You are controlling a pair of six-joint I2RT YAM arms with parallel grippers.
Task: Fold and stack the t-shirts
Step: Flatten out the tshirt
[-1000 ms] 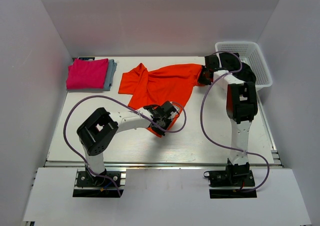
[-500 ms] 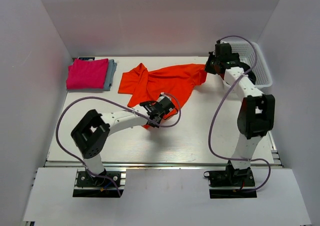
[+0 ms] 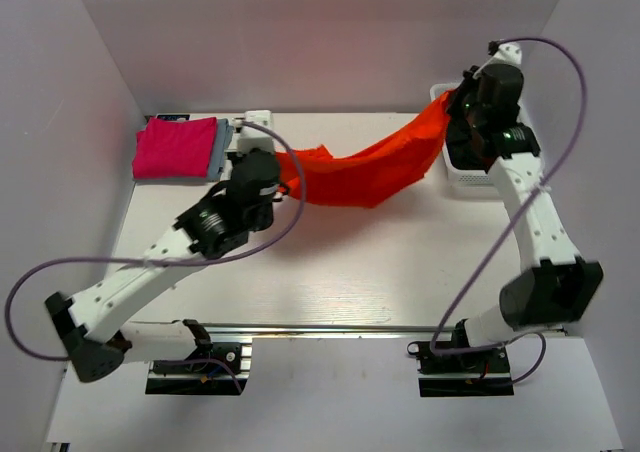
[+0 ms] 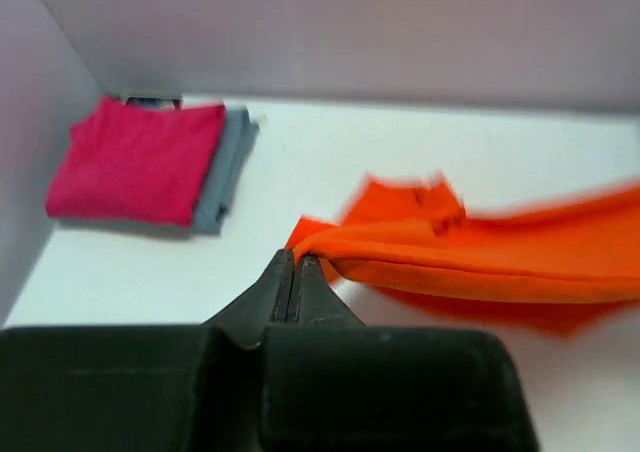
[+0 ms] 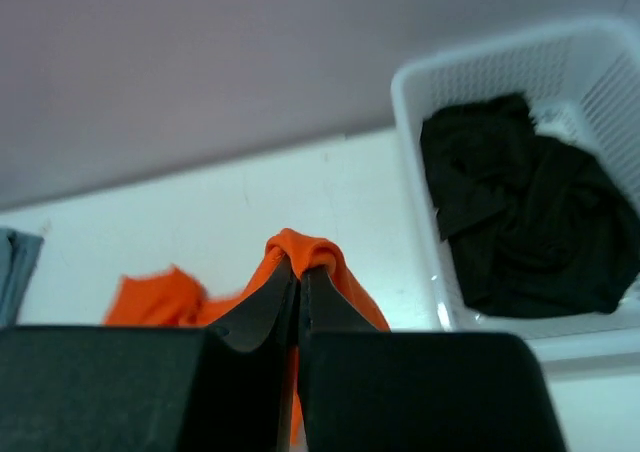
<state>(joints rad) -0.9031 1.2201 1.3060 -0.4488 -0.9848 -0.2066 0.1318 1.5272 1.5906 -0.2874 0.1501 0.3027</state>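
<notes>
Now, my left pincer is closed flat on a bunched edge of the orange t-shirt, and my right pincer is closed the same way on a fold at the other end; no gap shows between either pair of jaws. The shirt hangs between the two as a sagging band above the table, with a loose flap drooping under it near my left pincer. Beyond my left pincer and off to its left sits the folded pink t-shirt, lying on the blue-grey t-shirt. Just to the right of my right pincer the black t-shirts lie heaped in the basket.

Both grips look thin to me, only a pinch of cloth at the fingertips; if I spread the arms further, the pull could slide a corner out and drop that end. The cloth is gathered rather than spread, so laid down like this it would likely land twisted. My right end is close to the basket rim; a low swing there could snag the fabric on the lattice.
</notes>
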